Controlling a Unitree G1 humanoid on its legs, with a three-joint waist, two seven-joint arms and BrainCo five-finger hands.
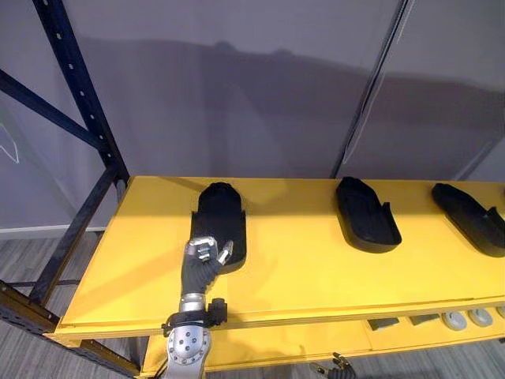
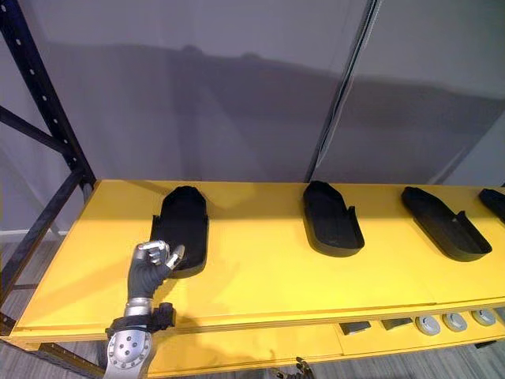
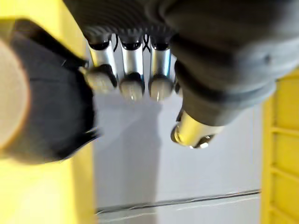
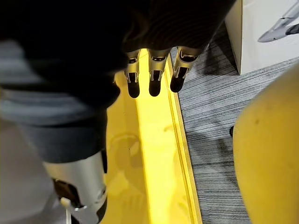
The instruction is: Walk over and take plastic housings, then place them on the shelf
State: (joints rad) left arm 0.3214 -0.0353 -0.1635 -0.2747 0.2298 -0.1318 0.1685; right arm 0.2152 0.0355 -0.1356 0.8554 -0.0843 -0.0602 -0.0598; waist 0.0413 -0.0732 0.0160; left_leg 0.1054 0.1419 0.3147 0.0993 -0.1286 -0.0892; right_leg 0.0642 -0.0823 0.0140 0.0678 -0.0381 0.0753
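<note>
Three black plastic housings lie on the yellow shelf [image 1: 316, 276]: a left housing [image 1: 221, 217], a middle housing [image 1: 365, 215] and a right housing [image 1: 469, 217]. The corner of one more housing [image 2: 497, 201] shows at the far right. My left hand [image 1: 201, 267] is at the near end of the left housing, fingers curled, thumb by the housing's edge. In the left wrist view its fingers [image 3: 132, 60] curl round nothing, and the housing [image 3: 51, 107] lies beside them. My right hand [image 4: 154, 84] hangs low at the shelf's front edge with straight fingers, holding nothing.
A black rack upright [image 1: 79, 87] with a diagonal brace stands at the left end of the shelf. Grey wall panels rise behind. A lower yellow shelf holds small grey parts [image 1: 387, 322] and round silver parts [image 1: 465, 318]. Grey floor lies below.
</note>
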